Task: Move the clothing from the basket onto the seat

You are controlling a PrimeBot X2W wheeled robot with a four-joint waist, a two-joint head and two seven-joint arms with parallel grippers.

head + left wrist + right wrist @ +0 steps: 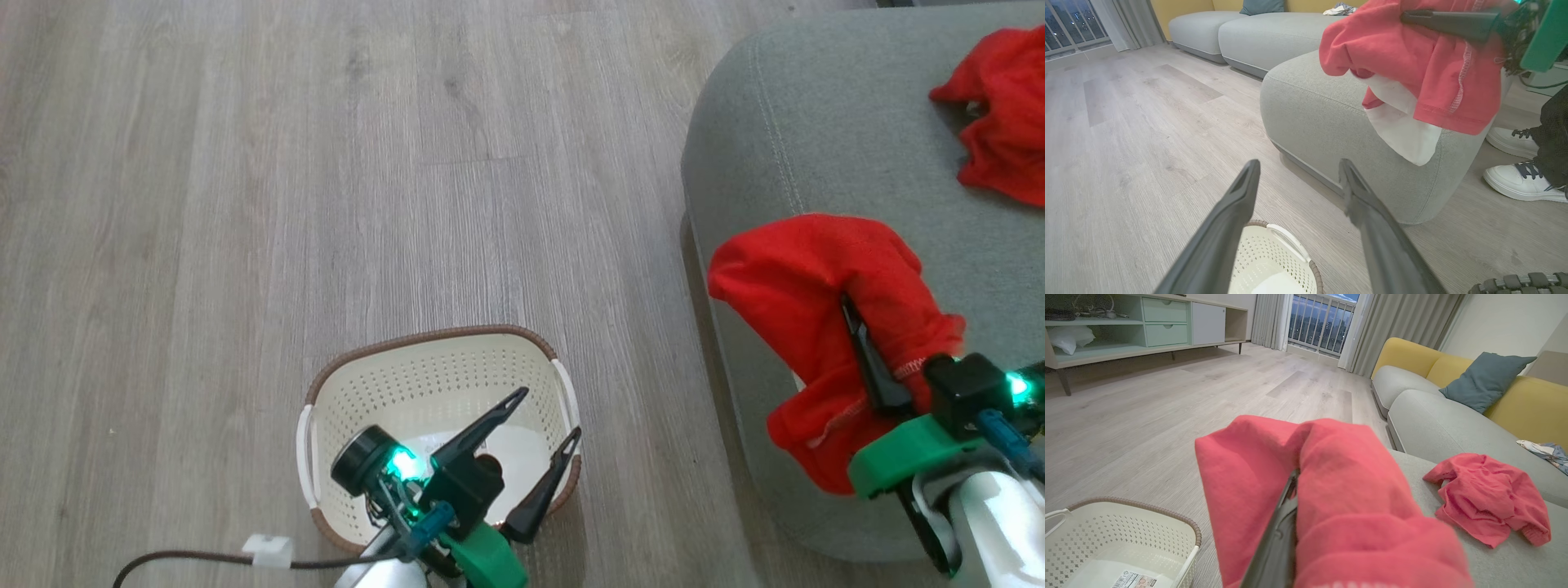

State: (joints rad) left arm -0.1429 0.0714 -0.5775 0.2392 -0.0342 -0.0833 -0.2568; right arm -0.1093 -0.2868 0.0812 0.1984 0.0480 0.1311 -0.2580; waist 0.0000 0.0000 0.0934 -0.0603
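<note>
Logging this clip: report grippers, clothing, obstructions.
Left gripper open above basket. Right gripper shut on red garment over seat edge. Second red garment on seat. Person's white shoes beside seat, nothing blocking.

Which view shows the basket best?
Head view: it shows most of the basket, with both handles, behind the open left gripper. Right wrist view: one end and the floor label. Left wrist view: one handle end.

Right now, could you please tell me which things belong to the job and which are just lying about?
Job: basket; seat; held garment; loose garment on the seat.
Lying about: cushion; patterned cloth; a person's shoes; sideboard.
</note>
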